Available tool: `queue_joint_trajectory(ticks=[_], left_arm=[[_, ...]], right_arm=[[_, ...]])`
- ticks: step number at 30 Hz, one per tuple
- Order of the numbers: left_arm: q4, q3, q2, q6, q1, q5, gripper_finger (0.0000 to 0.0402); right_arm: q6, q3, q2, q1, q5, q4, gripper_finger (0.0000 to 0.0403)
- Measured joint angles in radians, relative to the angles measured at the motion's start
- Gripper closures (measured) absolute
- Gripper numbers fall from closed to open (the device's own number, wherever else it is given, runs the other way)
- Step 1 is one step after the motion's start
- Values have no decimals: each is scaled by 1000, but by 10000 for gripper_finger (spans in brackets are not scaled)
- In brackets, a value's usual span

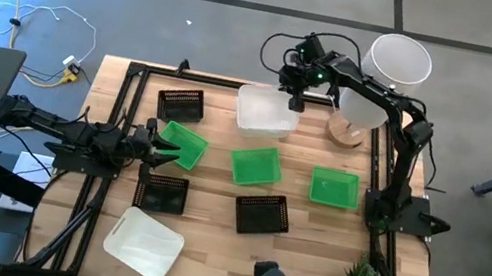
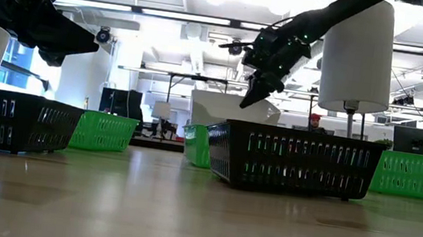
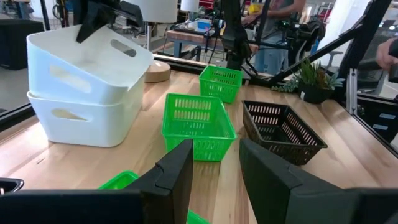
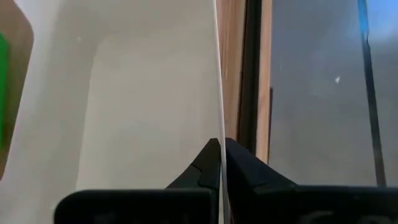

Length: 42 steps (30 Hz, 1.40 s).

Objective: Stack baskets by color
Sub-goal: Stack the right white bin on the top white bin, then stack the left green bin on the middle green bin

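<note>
Nearby, tall white cylinder (image 1: 389, 77) crowds the white baskets (image 1: 266, 111).

Two white baskets (image 3: 87, 87) nested — green baskets (image 3: 198, 124) and black basket (image 3: 283, 130) beside.

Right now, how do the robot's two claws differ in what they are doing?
The right claw is pinched shut on the rim of a white basket tilted atop another white basket at the table's far side. The left claw stands open and holds nothing. It sits beside a green basket near the table's left edge. Both are dark two-fingered claws on dark arms.
</note>
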Motion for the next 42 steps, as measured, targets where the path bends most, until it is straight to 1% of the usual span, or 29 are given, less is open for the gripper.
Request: queue_joint_trajectory(ticks=[4, 8, 17, 26, 29, 34, 36, 39, 42], left_arm=[[0, 0, 0, 0, 0, 0, 282], [0, 0, 0, 0, 0, 0, 282], [0, 0, 0, 0, 0, 0, 282], [0, 0, 0, 0, 0, 0, 282], [0, 0, 0, 0, 0, 0, 282], [0, 0, 0, 0, 0, 0, 282], [0, 0, 0, 1, 0, -4, 282], [0, 0, 0, 1, 0, -7, 279], [0, 0, 0, 40, 0, -11, 270]], right_arm=[[80, -1, 0, 27, 14, -9, 403], [206, -1, 0, 46, 63, -12, 403], [434, -1, 0, 63, 97, -61, 403], [464, -1, 0, 63, 106, -81, 399], [468, -1, 0, 63, 107, -81, 376], [481, -1, 0, 63, 114, -79, 311], [491, -1, -2, 63, 114, -74, 290], [527, -1, -21, 63, 114, -73, 275], [546, -1, -51, 68, 114, -80, 273]])
